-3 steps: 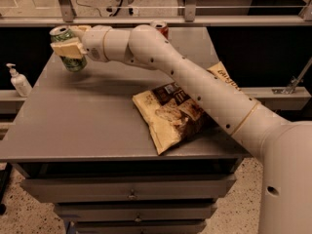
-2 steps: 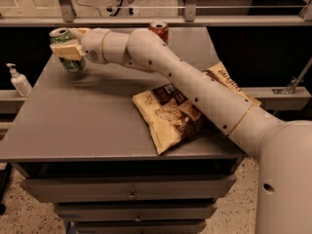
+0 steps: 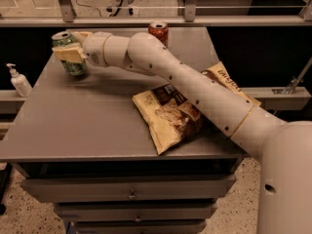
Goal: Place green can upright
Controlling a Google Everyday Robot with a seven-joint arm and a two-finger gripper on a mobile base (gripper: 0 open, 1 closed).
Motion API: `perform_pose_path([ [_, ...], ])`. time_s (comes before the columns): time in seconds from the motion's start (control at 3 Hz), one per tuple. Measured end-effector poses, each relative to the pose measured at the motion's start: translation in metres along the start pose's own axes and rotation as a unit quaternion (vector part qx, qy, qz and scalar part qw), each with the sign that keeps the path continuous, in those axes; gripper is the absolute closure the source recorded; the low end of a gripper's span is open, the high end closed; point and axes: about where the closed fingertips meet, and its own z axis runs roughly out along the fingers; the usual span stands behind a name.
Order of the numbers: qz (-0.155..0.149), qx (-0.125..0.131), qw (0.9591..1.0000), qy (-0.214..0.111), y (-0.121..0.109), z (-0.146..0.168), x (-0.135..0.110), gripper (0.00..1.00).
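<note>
The green can (image 3: 74,68) stands upright at the far left of the grey table (image 3: 73,126), its base at or just above the tabletop. My gripper (image 3: 68,48) is opening around the can's upper half, with one cream finger (image 3: 65,54) across its front. My arm reaches from the lower right across the table to it. The can's silver top shows above the finger.
A red can (image 3: 158,32) stands upright at the table's far edge, behind my arm. A brown and cream snack bag (image 3: 168,118) lies mid-table under my arm, with its other end showing to the right. A soap bottle (image 3: 19,82) stands on a ledge left of the table. Drawers (image 3: 131,194) sit below.
My arm has dropped slightly with the green can in the gripper, so the red can behind it shows more fully. The can stays upright.
</note>
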Motion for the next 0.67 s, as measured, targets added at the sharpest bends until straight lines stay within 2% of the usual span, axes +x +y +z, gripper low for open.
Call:
perform_pose_path([
  [0.67,0.012,0.011,0.9999,0.002,-0.0003,-0.0047,0.0081,0.14],
])
